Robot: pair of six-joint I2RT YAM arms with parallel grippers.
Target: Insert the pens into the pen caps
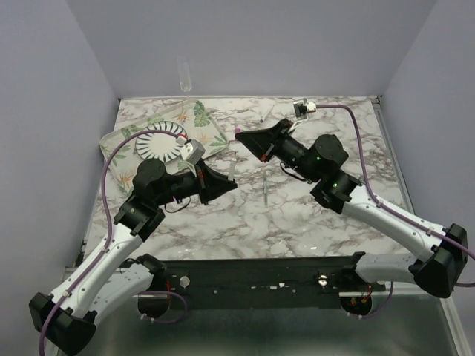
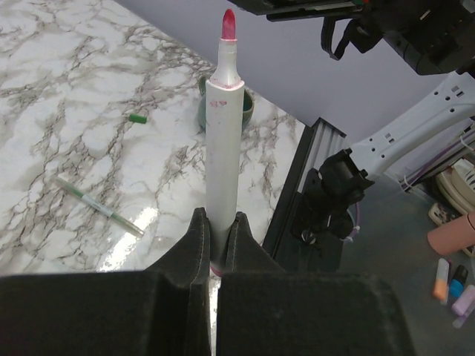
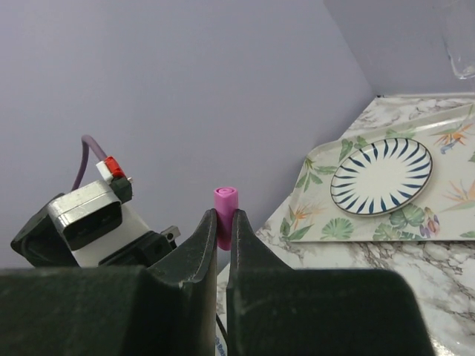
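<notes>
Left gripper (image 2: 217,231) clamps a pink-tipped pen (image 2: 223,141), right gripper (image 3: 223,230) pinches the pink cap (image 3: 225,202). Marble table (image 2: 67,81) holds the other pen (image 2: 100,208), lilac walls (image 3: 185,81) around.

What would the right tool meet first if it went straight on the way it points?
Probably nothing near: past the pink cap in the right tool, only the purple wall lies ahead. The left arm's camera box sits left of that line, the tray right; depth is unclear.
</notes>
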